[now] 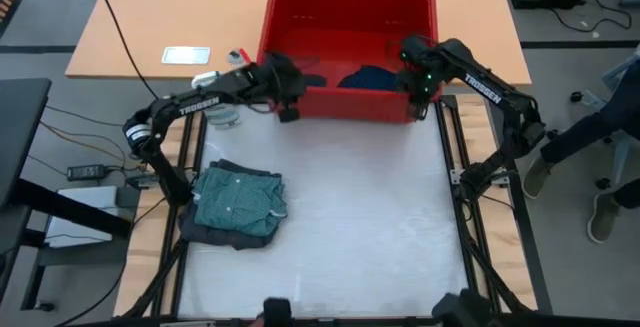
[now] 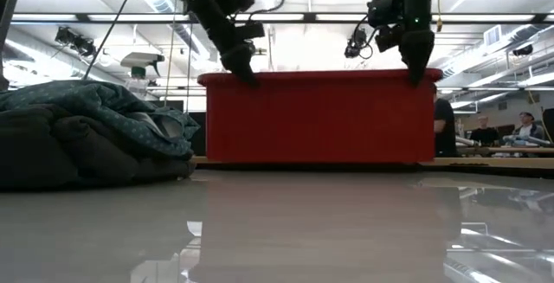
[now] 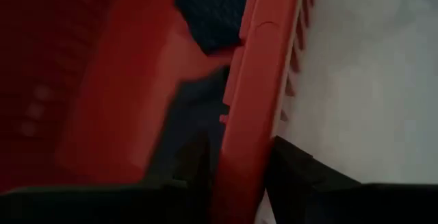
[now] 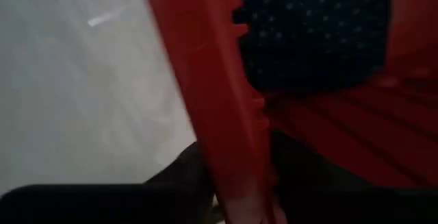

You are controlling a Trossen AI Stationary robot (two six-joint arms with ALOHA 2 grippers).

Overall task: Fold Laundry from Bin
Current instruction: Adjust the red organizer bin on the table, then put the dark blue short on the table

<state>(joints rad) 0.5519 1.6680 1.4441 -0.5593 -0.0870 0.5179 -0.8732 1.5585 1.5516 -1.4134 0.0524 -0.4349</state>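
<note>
1. Red bin [image 1: 345,27] sits at far edge of the white work mat [image 1: 330,217], partly on the tan tabletop [image 1: 160,17] behind it.
2. L gripper [image 1: 288,107] at bin's near rim, L end. L wrist view: one finger [image 3: 188,162] inside the wall, other outside, rim [image 3: 256,94] between them, but not clamped on bin.
3. R gripper [image 1: 420,102] same story at near rim, R end. R wrist view: rim [image 4: 205,94] runs between both fingers [image 4: 301,166], not clamped on bin.
4. Low view: both grippers come down from above onto bin's top edge, L [image 2: 242,67], R [image 2: 418,67].
5. Inside bin: navy dotted garment [image 1: 370,77] near R side, also seen in R wrist view.
6. Folded stack on mat's L side, well apart from bin: teal dotted shirt [image 1: 238,199] on top of dark grey piece [image 1: 205,232].
7. Person's legs [image 1: 600,137] at R edge, off the table.
</note>
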